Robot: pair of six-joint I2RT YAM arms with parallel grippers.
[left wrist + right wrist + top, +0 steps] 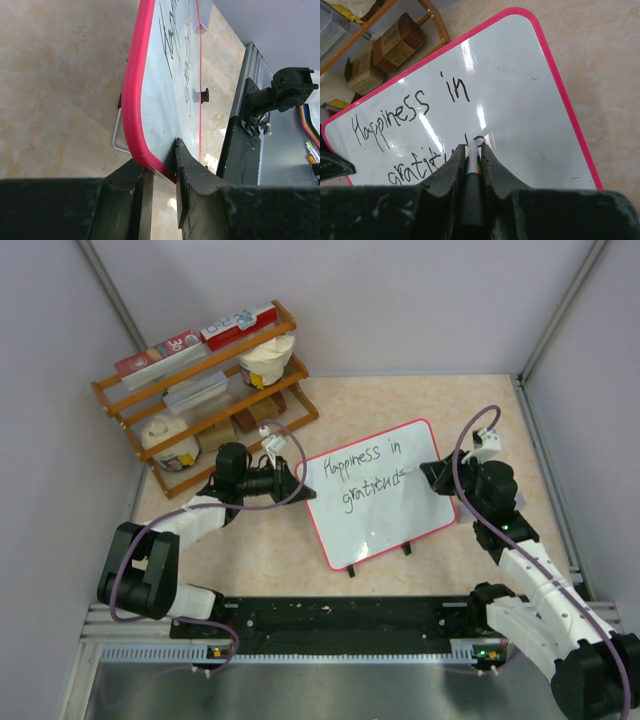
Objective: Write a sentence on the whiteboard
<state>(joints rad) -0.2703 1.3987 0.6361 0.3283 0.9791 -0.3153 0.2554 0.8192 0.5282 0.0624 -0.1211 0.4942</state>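
Reaching in from the near-left corner of the table (pixel 270 540), the left arm lies low, forearm close to level, and its left gripper (pixel 298 485) meets the left short edge of the whiteboard (pixel 385 515). In the left wrist view the jaws are closed down on the red rim (pixel 131 100) by a rounded corner, one finger on each face.

Right arm rises from the near-right corner, elbow bent, wrist turned back toward the left. The right gripper (pixel 425 475) is closed tight on a marker (pixel 472 160), which lies in line with the fingers, tip forward and touching the white surface.

Whiteboard sits mid-table between the two grippers, written face up. Long axis runs left to right, with the right end swung toward the far edge. Two small black feet show under the near long edge.

The sentence (pixel 362 472) runs along that axis in two lines; marker tip is at the end of the lower line.

Wooden rack (pixel 200 390) with boxes and containers stands at the far-left corner, apart from the board.
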